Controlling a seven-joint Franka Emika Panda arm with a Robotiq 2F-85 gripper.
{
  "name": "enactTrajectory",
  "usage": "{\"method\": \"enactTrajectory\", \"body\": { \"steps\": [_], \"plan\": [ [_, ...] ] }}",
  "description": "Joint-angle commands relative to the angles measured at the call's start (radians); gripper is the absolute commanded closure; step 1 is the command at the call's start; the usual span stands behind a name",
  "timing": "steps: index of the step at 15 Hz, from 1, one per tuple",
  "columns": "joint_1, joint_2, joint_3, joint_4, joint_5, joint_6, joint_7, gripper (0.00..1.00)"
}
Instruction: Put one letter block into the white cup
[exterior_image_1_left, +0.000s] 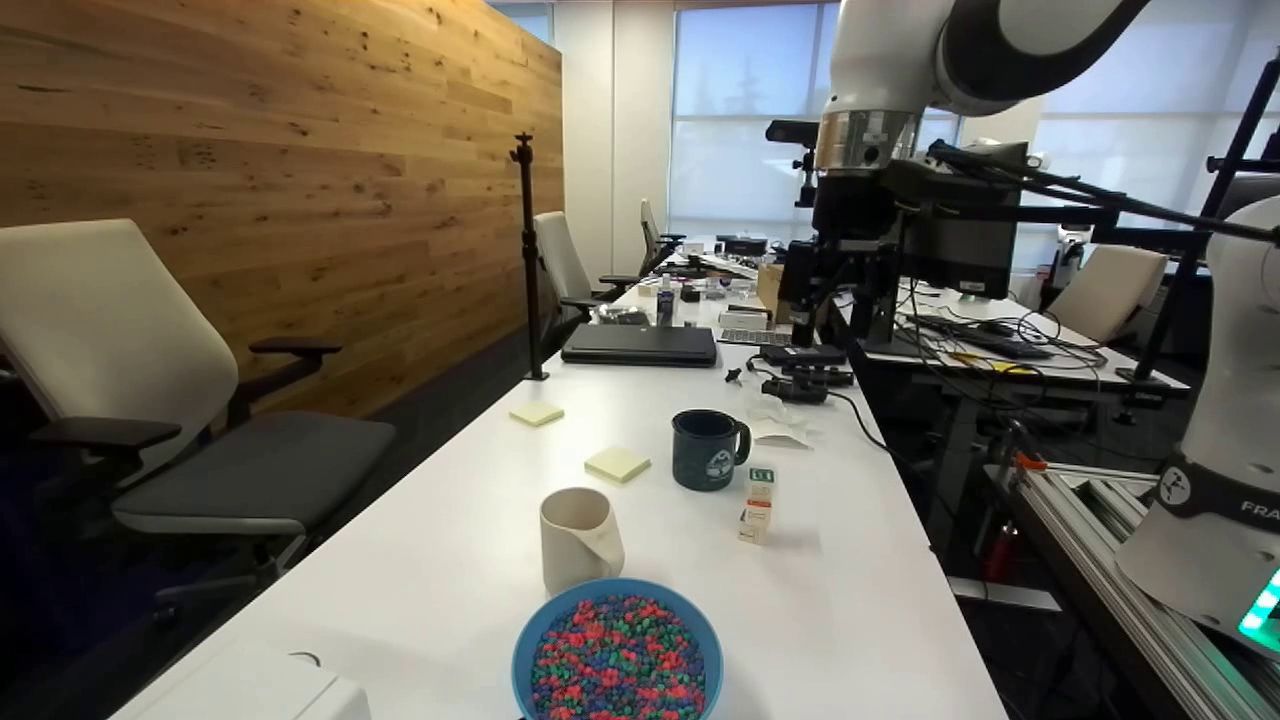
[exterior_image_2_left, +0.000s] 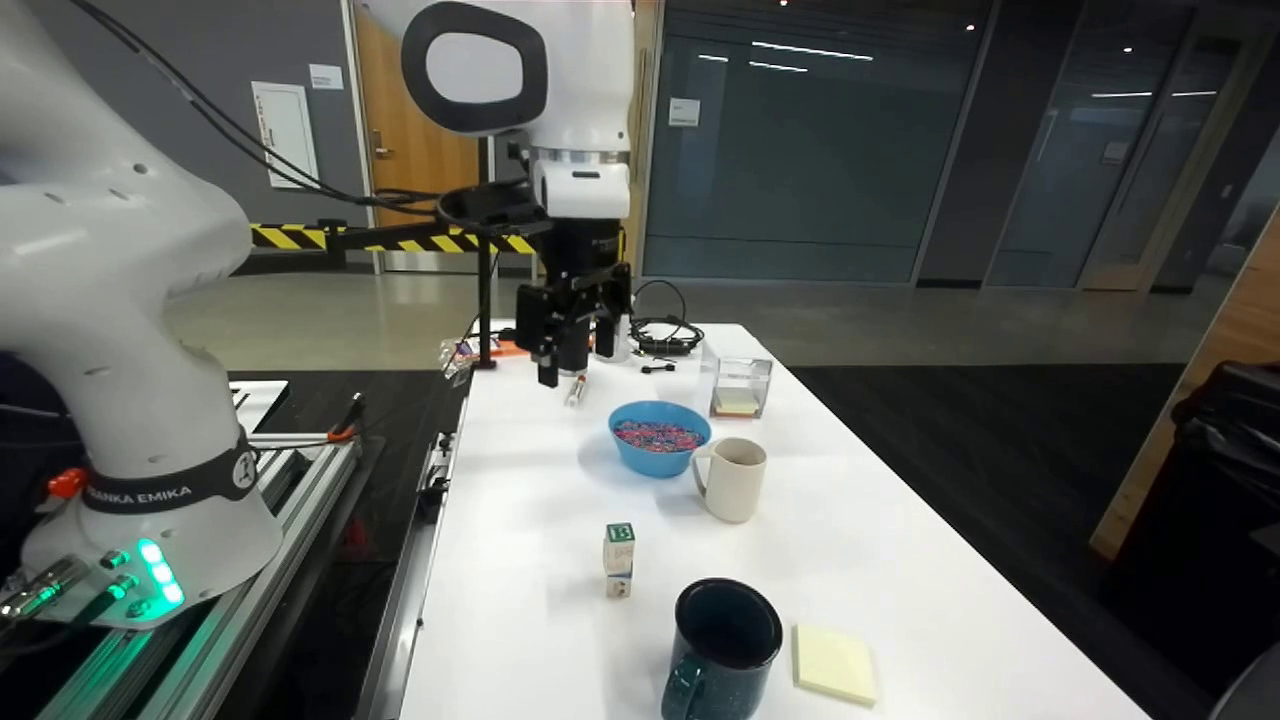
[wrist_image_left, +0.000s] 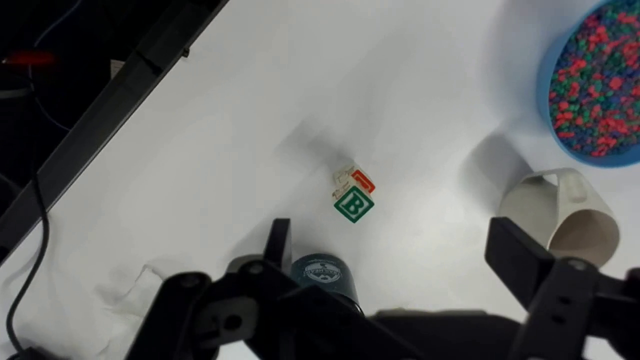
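Gripper (wrist_image_left: 392, 245) is hanging well above the table (exterior_image_1_left: 450, 580), pointing down. Jaws are standing wide apart, so I'm reading it as released. In the wrist view the blocks (wrist_image_left: 352, 192) are showing just past the jaws, lined up with the gap.

Blocks are standing stacked on the table, green B facing up, a red-marked face peeking out below it. I can't tell the exact count. The stack is sitting outside the cup (exterior_image_1_left: 575, 550), apart from it.

Cup is off-white and is standing upright; in an exterior view I'm seeing it near and left of the blocks. Bowl (exterior_image_1_left: 712, 655), blue, is sitting just beside it on the near side, holding red, green and blue bits (exterior_image_1_left: 620, 660). Mug (exterior_image_1_left: 690, 455), dark, is standing upright too, far and slightly left of the blocks, handle turned right. Two yellow pads (exterior_image_1_left: 617, 463) are lying left of the mug, one near, one far.

Farther off, a black laptop (exterior_image_1_left: 640, 344) is lying flat and a pole (exterior_image_1_left: 531, 290) is rising at the table's left edge. A chair (exterior_image_1_left: 255, 465) with a dark seat is standing off to the left. Arm base (exterior_image_1_left: 1200, 560) is standing off to the right, a green light (exterior_image_1_left: 1265, 605) glowing low on it.
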Motion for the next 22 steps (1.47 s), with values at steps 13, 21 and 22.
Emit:
{"method": "enactTrajectory", "body": {
  "steps": [13, 21, 22],
  "plan": [
    [-0.009, 0.21, -0.09, -0.059, -0.219, 0.245, -0.329, 0.0],
    [-0.004, 0.346, -0.144, -0.04, -0.193, 0.369, -0.333, 0.0],
    [-0.002, 0.356, -0.148, -0.038, -0.187, 0.377, -0.336, 0.0]
  ]
}}
